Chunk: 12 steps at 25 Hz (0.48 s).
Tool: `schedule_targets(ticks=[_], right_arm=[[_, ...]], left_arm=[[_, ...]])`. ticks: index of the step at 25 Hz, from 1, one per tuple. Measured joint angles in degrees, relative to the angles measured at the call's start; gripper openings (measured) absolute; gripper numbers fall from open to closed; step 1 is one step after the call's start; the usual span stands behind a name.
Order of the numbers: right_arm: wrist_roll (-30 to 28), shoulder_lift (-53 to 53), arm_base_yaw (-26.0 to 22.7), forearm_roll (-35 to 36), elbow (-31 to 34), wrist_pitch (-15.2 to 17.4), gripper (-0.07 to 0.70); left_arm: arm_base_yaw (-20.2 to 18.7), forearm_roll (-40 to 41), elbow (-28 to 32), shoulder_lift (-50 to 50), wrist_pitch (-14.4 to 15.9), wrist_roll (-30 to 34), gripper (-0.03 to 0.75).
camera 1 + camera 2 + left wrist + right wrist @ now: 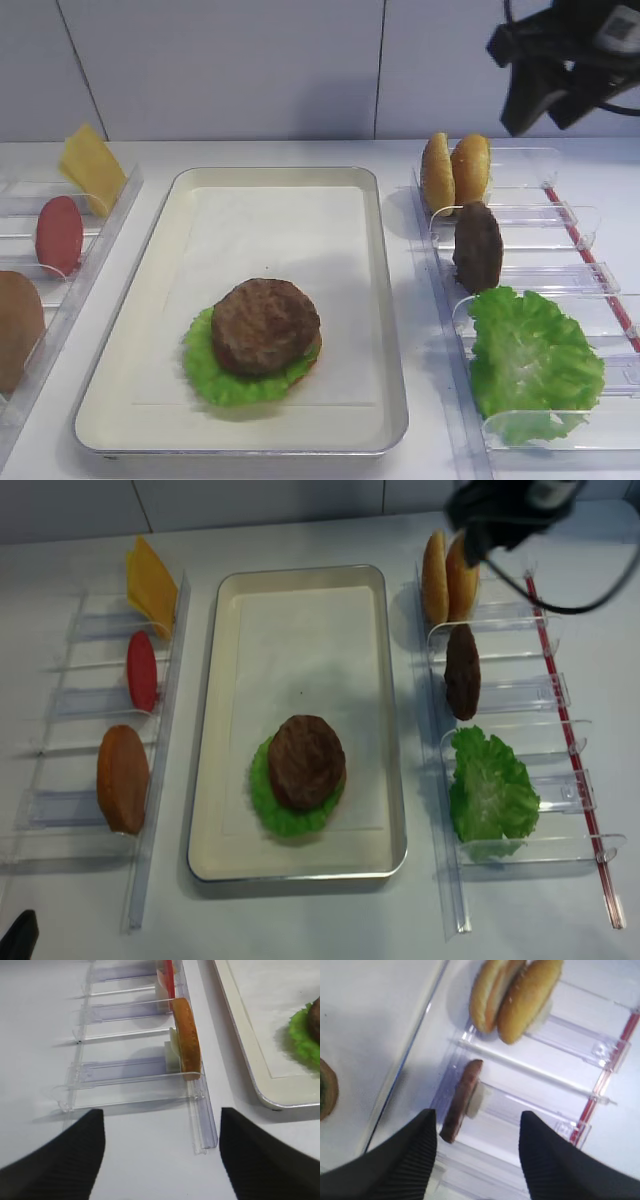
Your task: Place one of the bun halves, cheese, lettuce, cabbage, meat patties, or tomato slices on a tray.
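Now two patties are showing: one (265, 326) lying on lettuce (215, 375) in the tray (150, 300), one (478, 246) racked; right end effector (477, 1125) hovering released, left end effector (162, 1132) spread.

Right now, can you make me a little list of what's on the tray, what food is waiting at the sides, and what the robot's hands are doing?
On the tray: a meat patty on top of a lettuce leaf
Right rack: two bun halves, another patty standing on edge, lettuce
Left rack: cheese, tomato slice, one bun half
Right gripper: open, empty, above the rack patty
Left gripper: open, empty, near the left rack's bun
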Motion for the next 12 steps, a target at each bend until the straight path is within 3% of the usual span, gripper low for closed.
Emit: schedule_targets(ticks=[7,12], right_arm=[[-2.9,-11.3,-8.8,3.1,11.6,0.2,0.398],[-3.4,-18.1,-10.0,3.1,17.2,0.3,0.395]], left_arm=[[0.0,0.0,0.0,0.0,0.0,0.0,0.473],[0.0,0.0,0.0,0.0,0.0,0.0,0.473]])
